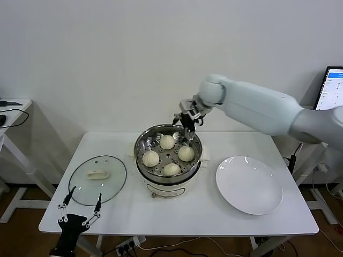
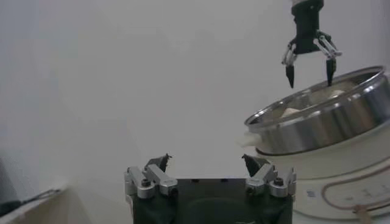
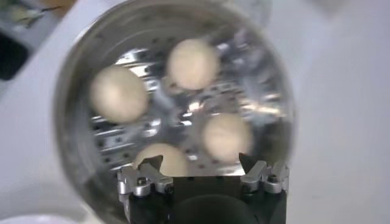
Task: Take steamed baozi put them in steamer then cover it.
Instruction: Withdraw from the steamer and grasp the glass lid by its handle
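Several cream-white baozi point(image 1: 168, 142) lie on the perforated tray inside the shiny steamer point(image 1: 138, 147) at the table's middle. My right gripper point(image 1: 187, 124) hangs open just above the steamer's back rim, holding nothing. In the right wrist view the right gripper point(image 3: 200, 159) looks down on the baozi point(image 3: 193, 63) inside the steamer point(image 3: 67, 91). The glass cover point(image 1: 110, 184) lies flat on the table left of the steamer, its cream handle point(image 1: 98, 174) up. My left gripper point(image 1: 86, 195) stands open and empty at the table's front left, by the cover's near edge; its wrist view shows the left gripper point(image 2: 206, 159) facing the wall, with the steamer point(image 2: 323, 125) off to the right.
A white plate point(image 1: 249, 184) with nothing on it sits right of the steamer. A monitor point(image 1: 333, 88) stands off the table's far right, and a small side table point(image 1: 10, 107) stands at the left. A wall runs behind the table.
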Controlling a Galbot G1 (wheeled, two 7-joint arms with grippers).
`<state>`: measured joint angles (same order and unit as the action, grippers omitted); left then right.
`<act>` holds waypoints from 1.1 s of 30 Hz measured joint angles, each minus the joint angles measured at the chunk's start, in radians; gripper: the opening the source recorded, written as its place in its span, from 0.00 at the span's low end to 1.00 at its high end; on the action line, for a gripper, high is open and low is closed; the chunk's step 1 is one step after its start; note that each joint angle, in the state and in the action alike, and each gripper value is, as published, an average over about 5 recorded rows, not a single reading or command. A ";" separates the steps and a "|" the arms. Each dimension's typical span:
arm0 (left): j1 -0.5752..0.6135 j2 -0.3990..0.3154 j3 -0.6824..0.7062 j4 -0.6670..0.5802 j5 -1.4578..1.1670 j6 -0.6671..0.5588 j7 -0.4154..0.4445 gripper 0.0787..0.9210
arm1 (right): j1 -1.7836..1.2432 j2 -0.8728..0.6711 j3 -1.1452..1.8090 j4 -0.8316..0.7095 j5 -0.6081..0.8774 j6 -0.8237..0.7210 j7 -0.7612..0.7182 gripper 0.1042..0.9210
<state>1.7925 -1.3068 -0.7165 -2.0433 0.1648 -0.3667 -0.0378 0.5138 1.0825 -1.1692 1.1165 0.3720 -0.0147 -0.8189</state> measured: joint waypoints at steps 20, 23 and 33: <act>-0.177 0.061 0.051 0.053 0.325 0.199 -0.122 0.88 | -0.926 -0.222 0.937 0.277 -0.015 0.249 0.939 0.88; -0.190 0.069 0.054 0.082 0.397 0.212 -0.136 0.88 | -1.074 -0.200 1.067 0.307 -0.032 0.284 0.983 0.88; -0.254 0.069 0.061 0.252 0.721 0.196 -0.200 0.88 | -1.445 -0.112 1.370 0.414 -0.082 0.348 1.057 0.88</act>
<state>1.5389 -1.2376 -0.6551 -1.7916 0.8854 -0.1705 -0.2373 -0.9311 0.9709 0.2010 1.5308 0.2897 0.3329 0.2382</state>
